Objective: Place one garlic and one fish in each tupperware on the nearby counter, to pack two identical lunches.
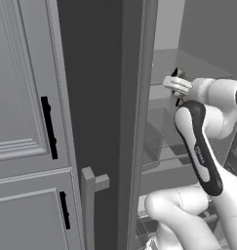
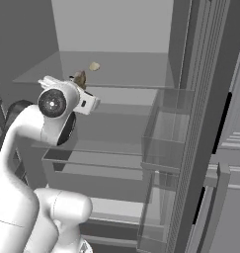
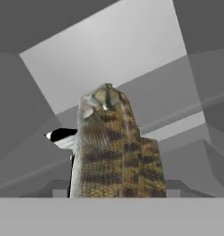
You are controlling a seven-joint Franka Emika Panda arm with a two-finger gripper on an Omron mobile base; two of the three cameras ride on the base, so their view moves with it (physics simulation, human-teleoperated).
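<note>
Now the gripper (image 2: 80,80), upper left in the right base view, has its jaws clenched on a mottled brown fish (image 3: 114,147) inside the open fridge (image 2: 116,74), so it ought to draw straight back, clear of the shelf (image 2: 106,129) edges

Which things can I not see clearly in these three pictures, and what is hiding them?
- Fingertips: in the hand view the fish stands in front of them, so the grip cannot be checked.
- Gripper in the right base view: the wrist hides most of it.
- Pale lump on the fridge shelf: too small to tell whether it is garlic.
- Fish tail: hidden behind the grey gripper body at the bottom of the hand view.
</note>
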